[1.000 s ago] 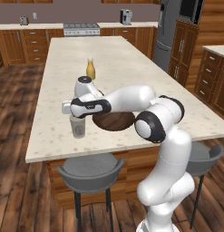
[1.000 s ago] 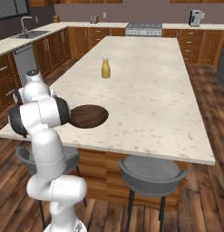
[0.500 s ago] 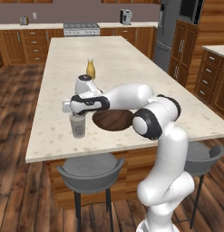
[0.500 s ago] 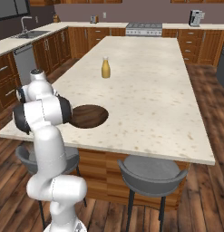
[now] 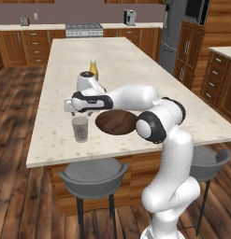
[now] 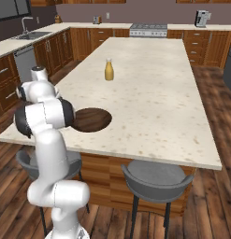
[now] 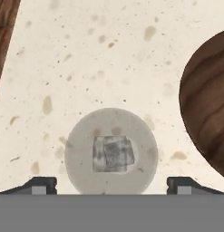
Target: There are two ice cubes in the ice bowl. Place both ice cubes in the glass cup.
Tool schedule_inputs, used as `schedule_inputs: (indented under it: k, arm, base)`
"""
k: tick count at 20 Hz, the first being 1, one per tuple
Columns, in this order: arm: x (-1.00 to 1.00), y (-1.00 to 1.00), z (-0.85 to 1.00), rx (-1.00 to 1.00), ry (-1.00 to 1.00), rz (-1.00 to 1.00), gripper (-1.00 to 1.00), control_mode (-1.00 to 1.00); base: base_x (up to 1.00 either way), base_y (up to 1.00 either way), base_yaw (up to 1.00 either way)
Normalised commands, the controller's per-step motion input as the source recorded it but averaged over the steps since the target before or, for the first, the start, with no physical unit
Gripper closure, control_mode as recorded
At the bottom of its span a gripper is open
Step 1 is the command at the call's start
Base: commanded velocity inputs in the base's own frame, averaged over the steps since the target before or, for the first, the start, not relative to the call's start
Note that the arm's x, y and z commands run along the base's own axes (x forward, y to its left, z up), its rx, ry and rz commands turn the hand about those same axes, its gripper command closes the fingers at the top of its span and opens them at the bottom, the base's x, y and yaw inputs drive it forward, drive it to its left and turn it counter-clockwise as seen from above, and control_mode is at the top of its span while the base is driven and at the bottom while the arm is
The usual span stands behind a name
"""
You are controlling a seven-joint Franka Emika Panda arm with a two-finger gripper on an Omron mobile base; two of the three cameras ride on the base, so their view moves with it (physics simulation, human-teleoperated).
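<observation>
The glass cup [image 7: 111,152] stands straight below my gripper [image 7: 111,185], seen from above, with a pale squarish ice cube [image 7: 112,154] on its bottom; whether one or two lie there I cannot tell. My fingertips [image 7: 38,185] stand wide apart on either side of the cup's rim, open and holding nothing. From the left base view the gripper [image 5: 78,112] hovers just over the cup [image 5: 80,129]. The dark wooden ice bowl [image 5: 117,122] sits right beside the cup; it also shows as the ice bowl [image 7: 208,113] and the ice bowl [image 6: 91,119].
A yellow-orange bottle [image 5: 93,69] with a white cap stands further back on the pale stone island counter [image 5: 135,65]. The counter's front edge runs close to the cup. Grey stools [image 5: 91,175] stand below it.
The jaws have gone from shut to wide open above the cup. The hand has risen away from the cup.
</observation>
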Motion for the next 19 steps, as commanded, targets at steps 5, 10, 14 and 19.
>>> schedule_inputs:
  k: [5,10,14,19]
  arm:
    - [-0.97,-0.83,0.15,0.06,0.0,-0.02,-1.0,-1.0]
    - [-1.0,-1.0,0.0,0.1,-0.08,0.0,-1.0,-1.0]
    - [-1.0,-1.0,0.0,0.1,-0.1,0.0,-1.0,-1.0]
    - [-1.0,-1.0,0.16,0.2,-0.21,0.0,-1.0,-1.0]
  base:
    - [0.0,0.0,0.0]
    - [0.0,0.0,0.0]
    - [0.0,0.0,0.0]
    - [0.0,0.0,0.0]
